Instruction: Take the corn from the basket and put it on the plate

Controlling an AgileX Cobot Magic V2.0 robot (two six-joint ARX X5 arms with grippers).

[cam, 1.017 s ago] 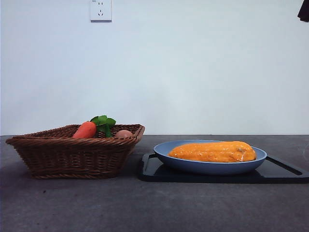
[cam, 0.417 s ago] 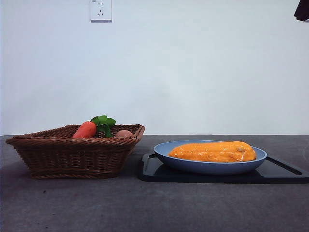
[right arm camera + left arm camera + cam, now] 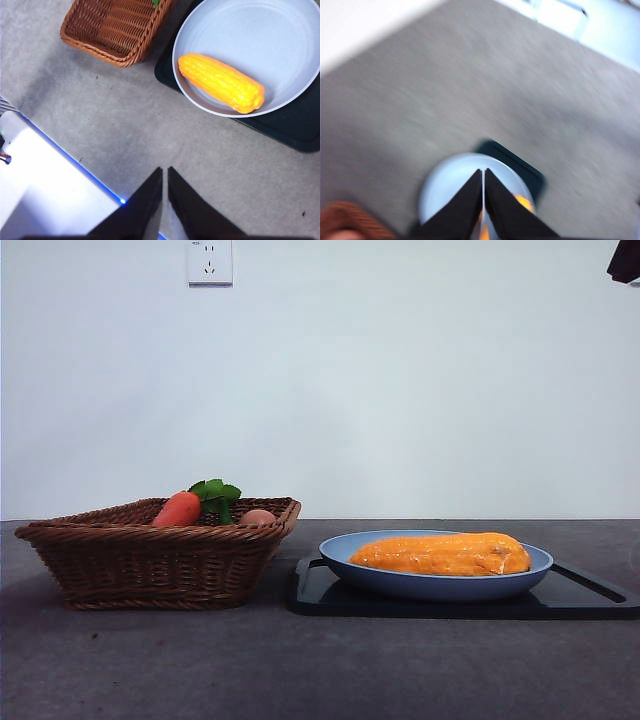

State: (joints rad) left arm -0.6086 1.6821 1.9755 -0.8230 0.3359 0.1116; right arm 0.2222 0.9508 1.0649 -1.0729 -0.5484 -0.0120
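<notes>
No brand, label or legible writing is seen on any item; a white wall socket [image 3: 209, 262] is mounted high on the wall, at about 12 o'clock from the basket [image 3: 150, 560].

The corn [image 3: 440, 554] is seen lying flat inside the plate [image 3: 345, 562], clear of the basket. In the front view its long axis is laid level, running from 9 o'clock to 3 o'clock across the plate. In the right wrist view the cob [image 3: 220, 82] is shown lying diagonally in the plate [image 3: 280, 30], with one end pointed toward the basket [image 3: 117, 27].

The plate is carried on a black tray [image 3: 590, 595], just beside the basket. A carrot [image 3: 178, 509] with green leaves and a beige egg-like item [image 3: 257, 517] are contained in the basket.

The right gripper [image 3: 164, 172] is held well above the table [image 3: 100, 115]; its jaws are closed and nothing is gripped. The left gripper [image 3: 483, 175] is held above the plate [image 3: 445, 185]; its jaws are likewise pressed together and empty. That view is blurred.
</notes>
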